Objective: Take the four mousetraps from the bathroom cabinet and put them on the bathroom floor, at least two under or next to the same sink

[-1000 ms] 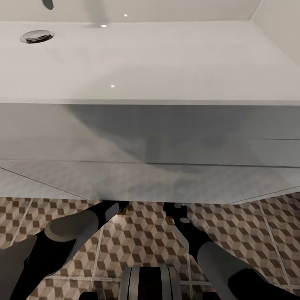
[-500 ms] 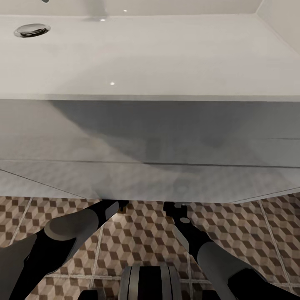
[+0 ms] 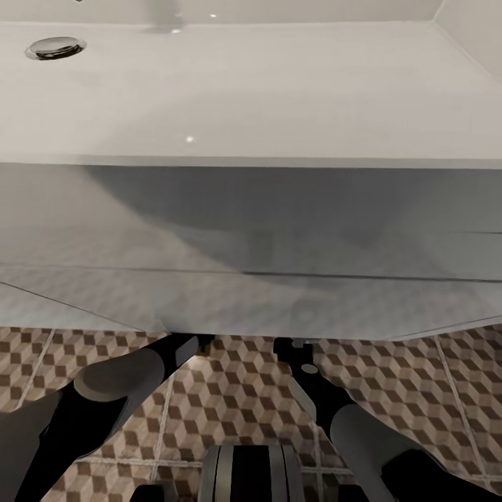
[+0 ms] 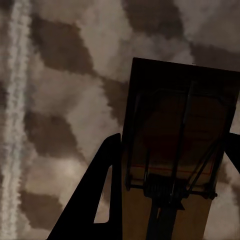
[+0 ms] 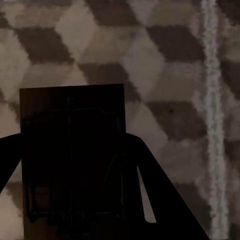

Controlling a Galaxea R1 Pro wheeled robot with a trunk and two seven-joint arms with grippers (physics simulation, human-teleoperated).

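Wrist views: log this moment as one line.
left tool: holds mousetrap | right tool: holds second mousetrap | both over cube-pattern floor | sink ahead

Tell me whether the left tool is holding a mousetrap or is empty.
Holding one: in the left wrist view, a mousetrap sits between the left tool's dark fingers, above the bathroom floor.

Bright, even light falls on the white rectangular wall-hung basin [image 3: 279, 97] from above, with small pinpoint glints on its glossy surface. Below its front rim a broad soft grey shadow spreads across the white boxy vanity front [image 3: 251, 230], which faintly mirrors the cube-patterned floor tiles [image 3: 390, 376]. Both wrist views are dim and coarse: the tile pattern is smeared and blotchy, the pale grout lines fuzzy. The flat wooden mousetrap [image 4: 175, 160] sits in deep shade, and the other mousetrap [image 5: 72, 155] is nearly black, its wire barely readable.
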